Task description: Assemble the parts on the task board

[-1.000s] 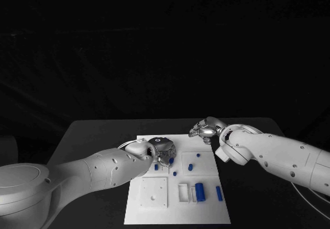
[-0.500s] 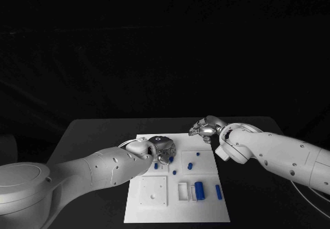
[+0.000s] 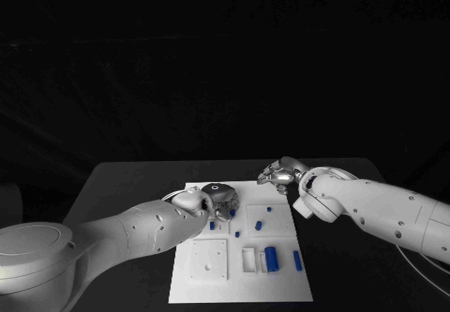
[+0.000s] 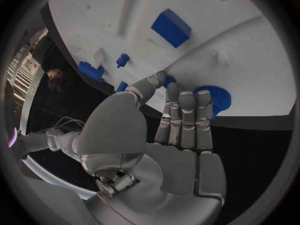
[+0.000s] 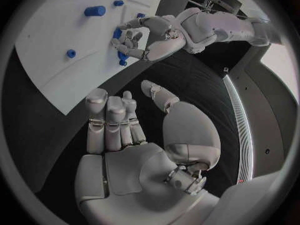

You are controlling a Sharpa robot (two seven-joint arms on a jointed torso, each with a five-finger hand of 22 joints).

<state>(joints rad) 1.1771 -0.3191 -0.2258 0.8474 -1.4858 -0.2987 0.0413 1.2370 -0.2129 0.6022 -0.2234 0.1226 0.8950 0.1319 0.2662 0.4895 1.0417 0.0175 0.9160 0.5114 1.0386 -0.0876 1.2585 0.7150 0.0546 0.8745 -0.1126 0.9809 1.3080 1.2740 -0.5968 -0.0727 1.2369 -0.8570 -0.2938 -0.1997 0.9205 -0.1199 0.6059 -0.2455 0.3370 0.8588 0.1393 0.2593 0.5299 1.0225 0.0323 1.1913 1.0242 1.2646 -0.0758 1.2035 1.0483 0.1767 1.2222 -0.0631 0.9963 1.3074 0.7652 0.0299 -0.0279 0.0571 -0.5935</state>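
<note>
Barely anything shifts since a second ago: my left hand (image 3: 218,199), fingers partly closed, sits over the task board (image 3: 211,286) far end, fingertips at the blue gear (image 4: 212,99); right hand (image 3: 278,173) idles open beyond it.

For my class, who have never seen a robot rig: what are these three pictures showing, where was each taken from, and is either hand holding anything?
This is a two-armed robot at a black table. One picture looks down from its head; the two round ones come from cameras at its wrists. In the middle lies a white task board with small blue parts on it. The left hand is over the board's far end, its fingertips at a round, ribbed blue part; whether it grips that part cannot be told. The right hand hangs beyond the board's far edge, fingers apart, holding nothing.
</note>
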